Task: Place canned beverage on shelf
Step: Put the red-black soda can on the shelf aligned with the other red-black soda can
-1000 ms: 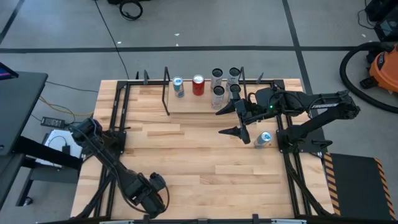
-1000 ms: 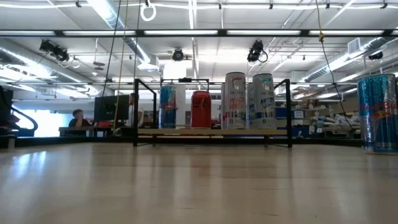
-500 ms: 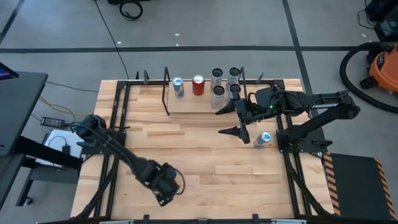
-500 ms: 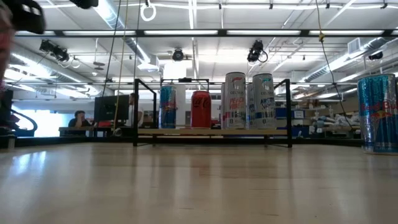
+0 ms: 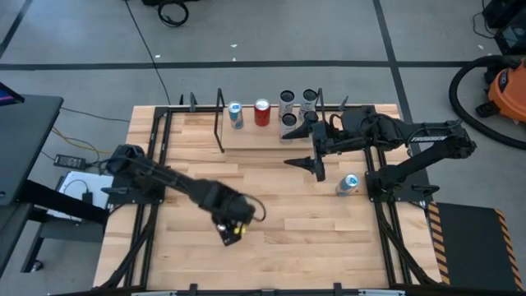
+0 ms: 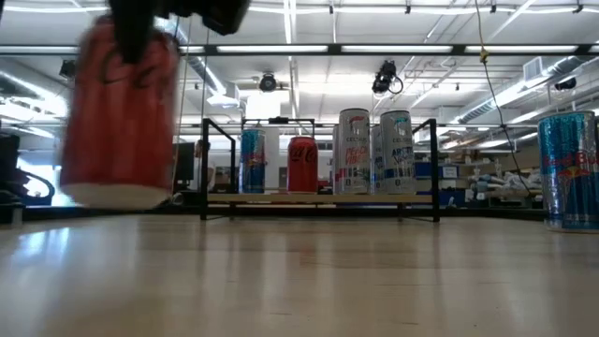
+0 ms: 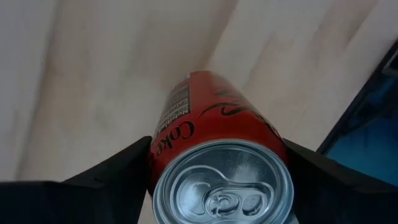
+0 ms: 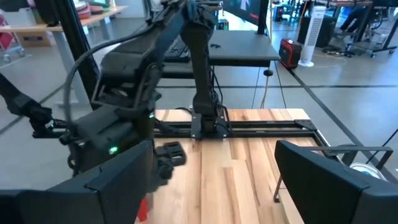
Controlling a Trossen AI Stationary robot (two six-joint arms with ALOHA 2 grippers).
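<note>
A red cola can (image 7: 211,124) hangs upright above the table's near middle, with my left gripper (image 5: 233,227) shut on it. In the low view the can (image 6: 120,117) shows clear of the tabletop. The shelf (image 5: 255,138), a low wood plank with black rods, stands at the far edge and bears a blue can (image 5: 236,115), a red can (image 5: 262,113) and several silver cans (image 5: 287,100), all standing on their bases. My right gripper (image 5: 306,166) hovers open near the shelf's right end, holding nothing. My left gripper pinches the red can between its two fingers, on opposite sides of the wall just below the top rim (image 7: 157,158). The fingers (image 7: 112,174) come from above, pointing down. The can hangs upright below them, lifted clear of the table.
A blue-and-silver can (image 5: 348,184) stands on the table at the right, under my right arm; it shows large at the low view's right edge (image 6: 568,168). Black frame rails (image 5: 156,148) run along the table's left and right sides. Bare wood lies between the held can and the shelf.
My left gripper has swung from the table's near left corner toward the middle and the far edge, rolling its wrist, with the red can carried along. The can has come into the low view from the left, upright and clear of the table.
</note>
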